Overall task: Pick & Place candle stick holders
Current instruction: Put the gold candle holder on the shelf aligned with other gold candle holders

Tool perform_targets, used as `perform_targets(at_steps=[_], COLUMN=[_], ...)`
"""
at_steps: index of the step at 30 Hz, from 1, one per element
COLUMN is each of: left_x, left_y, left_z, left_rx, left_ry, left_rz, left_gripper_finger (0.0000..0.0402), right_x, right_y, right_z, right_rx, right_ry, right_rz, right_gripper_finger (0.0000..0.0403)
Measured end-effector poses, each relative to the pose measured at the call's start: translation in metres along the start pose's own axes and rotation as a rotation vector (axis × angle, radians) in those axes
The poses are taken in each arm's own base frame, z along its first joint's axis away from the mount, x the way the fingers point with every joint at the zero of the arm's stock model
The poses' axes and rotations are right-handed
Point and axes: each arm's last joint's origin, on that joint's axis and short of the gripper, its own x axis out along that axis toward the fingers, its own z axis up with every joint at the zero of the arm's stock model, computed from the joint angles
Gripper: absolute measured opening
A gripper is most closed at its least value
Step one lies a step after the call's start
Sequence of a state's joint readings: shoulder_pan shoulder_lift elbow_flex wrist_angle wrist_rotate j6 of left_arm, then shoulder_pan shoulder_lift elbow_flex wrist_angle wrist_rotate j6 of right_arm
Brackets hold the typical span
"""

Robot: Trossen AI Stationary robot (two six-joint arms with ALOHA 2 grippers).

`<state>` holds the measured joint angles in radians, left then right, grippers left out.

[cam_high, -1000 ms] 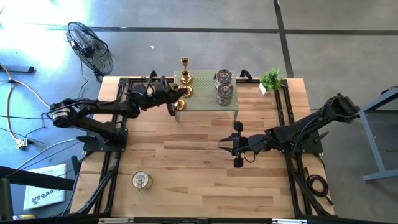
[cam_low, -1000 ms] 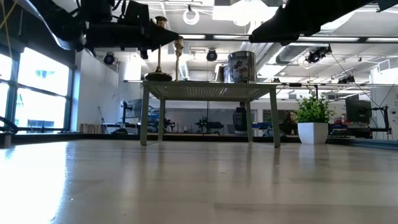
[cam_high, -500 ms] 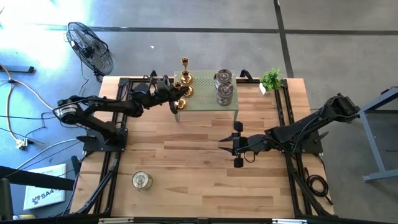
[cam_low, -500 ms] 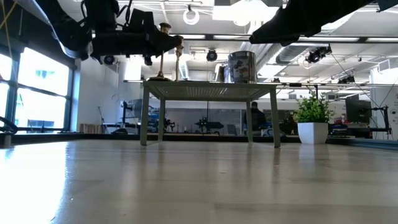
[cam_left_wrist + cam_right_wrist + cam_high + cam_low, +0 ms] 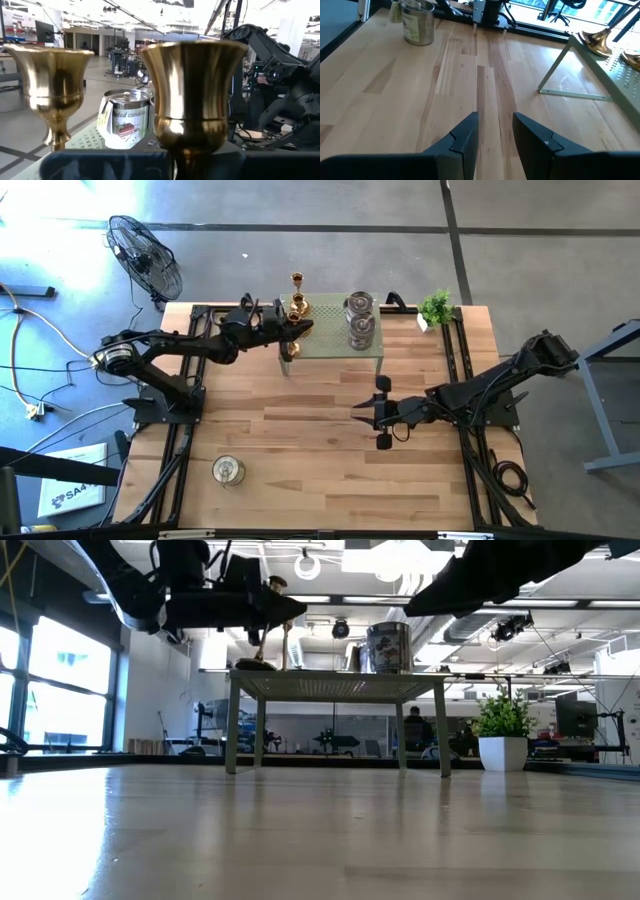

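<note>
A small green stand (image 5: 330, 342) at the table's far middle carries two silver-grey tins and gold candle stick holders (image 5: 359, 317), the tallest (image 5: 297, 281) at its far edge. My left gripper (image 5: 298, 330) reaches over the stand's left end, shut on a gold holder (image 5: 192, 95). Another gold holder (image 5: 52, 85) and a silver tin (image 5: 125, 122) stand beyond it. A third silver tin (image 5: 228, 471) sits near the table's front left. My right gripper (image 5: 378, 412) hovers open at mid-table with nothing between its fingers. My left gripper pinches the gold holder's stem (image 5: 192, 157) just below the cup, between its two fingers. The fingers come roughly level from the table's left. The holder leans to the right with its cup (image 5: 272, 583) above the fingers. Its base shows just below the fingers, at the stand's left edge.
A small green potted plant (image 5: 435, 307) stands at the stand's right, on the table's far edge. Black rails (image 5: 175, 450) run along the table's left and right sides. Bare wood (image 5: 300, 460) lies between the arms and the front edge.
My left gripper has moved a little toward the table's right, staying over the stand's left end. It has stayed shut, tilting the gold holder to the right.
</note>
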<state>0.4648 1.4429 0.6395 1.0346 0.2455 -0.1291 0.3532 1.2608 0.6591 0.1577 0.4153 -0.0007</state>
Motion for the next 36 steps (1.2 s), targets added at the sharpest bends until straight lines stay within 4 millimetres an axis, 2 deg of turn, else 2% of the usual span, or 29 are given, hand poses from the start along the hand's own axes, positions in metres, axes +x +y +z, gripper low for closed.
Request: perform_targets(at_steps=[36], left_x=[0.006], left_y=[-0.002], left_z=[0.011], left_rx=[0.040], left_ry=[-0.034], left_rz=[-0.094], left_gripper_finger=[0.0002], right_x=[0.000], right_y=[0.000], right_z=[-0.002], right_rx=[-0.009], right_ry=[0.013], right_rz=[0.002], right_gripper_finger=[0.0114])
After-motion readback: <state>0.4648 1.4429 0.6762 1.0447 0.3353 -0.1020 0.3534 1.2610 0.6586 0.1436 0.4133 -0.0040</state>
